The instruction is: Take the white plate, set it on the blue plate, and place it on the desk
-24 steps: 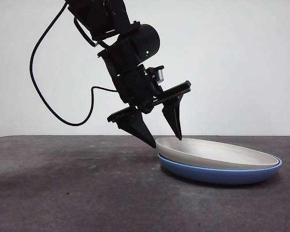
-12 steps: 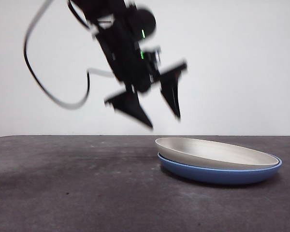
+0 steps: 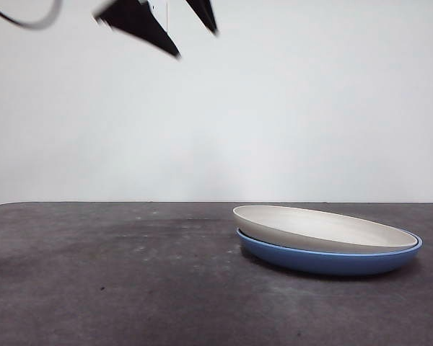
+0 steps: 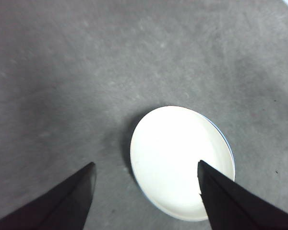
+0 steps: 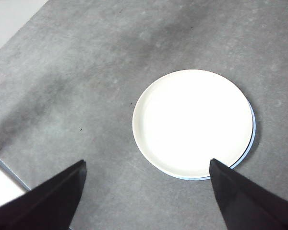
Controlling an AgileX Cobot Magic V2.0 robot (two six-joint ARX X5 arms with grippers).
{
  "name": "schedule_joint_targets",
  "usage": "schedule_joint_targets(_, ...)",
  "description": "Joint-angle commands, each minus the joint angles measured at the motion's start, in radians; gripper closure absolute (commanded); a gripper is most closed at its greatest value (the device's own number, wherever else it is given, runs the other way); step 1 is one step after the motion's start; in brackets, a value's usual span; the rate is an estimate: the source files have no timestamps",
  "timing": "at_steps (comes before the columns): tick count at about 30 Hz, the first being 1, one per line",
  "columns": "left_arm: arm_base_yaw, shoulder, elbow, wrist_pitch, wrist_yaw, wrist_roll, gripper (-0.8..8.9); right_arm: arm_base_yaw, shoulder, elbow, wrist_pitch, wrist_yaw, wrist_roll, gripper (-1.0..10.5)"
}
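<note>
Gaping wide and empty, the left tool (image 3: 175, 29) hangs at eleven o'clock above the white plate (image 3: 325, 227), stacked on the blue plate (image 3: 325, 261); the right tool (image 5: 146, 194) also gapes, empty.

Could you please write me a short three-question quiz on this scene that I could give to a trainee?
1. True or false: the white plate lies stacked on the blue plate.
2. Multiple choice: the left gripper is (A) shut on the white plate, (B) open and high above the plates, holding nothing, (C) resting on the desk.
3. Fill in: in the right wrist view, the blue plate shows only as a thin ____ along one side of the white plate.

Key: 1 true. 2 B; in the front view its black tips sit at the top edge. 3 rim (a crescent of blue).
</note>
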Motion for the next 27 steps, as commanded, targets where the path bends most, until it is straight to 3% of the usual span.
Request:
schedule_joint_targets(1, 0.019, -0.06, 0.015, -0.046, 0.001, 0.064, 4.7, 0.003, 0.007, 0.021, 0.006, 0.002, 0.008, 5.3)
schedule_joint_targets(7, 0.068, -0.18, -0.055, -0.099, 0.029, 0.093, 4.7, 0.003, 0.007, 0.02, 0.006, 0.042, 0.008, 5.3)
schedule_joint_targets(11, 0.084, -0.295, -0.248, -0.081, 0.127, 0.092, 4.7, 0.003, 0.007, 0.02, 0.006, 0.046, 0.008, 5.3)
schedule_joint_targets(14, 0.084, -0.353, -0.399, -0.067, 0.287, 0.113, 4.71, 0.003, 0.007, 0.02, 0.006, 0.046, 0.008, 5.3)
schedule_joint_targets(17, 0.083, -0.376, -0.508, -0.068, 0.341, 0.126, 4.71, 0.003, 0.007, 0.02, 0.001, 0.046, 0.011, 5.3)
schedule_joint_targets(23, 0.083, -0.377, -0.528, -0.062, 0.355, 0.126, 4.71, 0.003, 0.009, 0.02, -0.016, 0.05, 0.016, 5.3)
schedule_joint_targets(27, 0.083, -0.377, -0.528, -0.063, 0.355, 0.126, 4.71, 0.003, 0.033, 0.018, -0.022, 0.109, 0.06, 5.4)
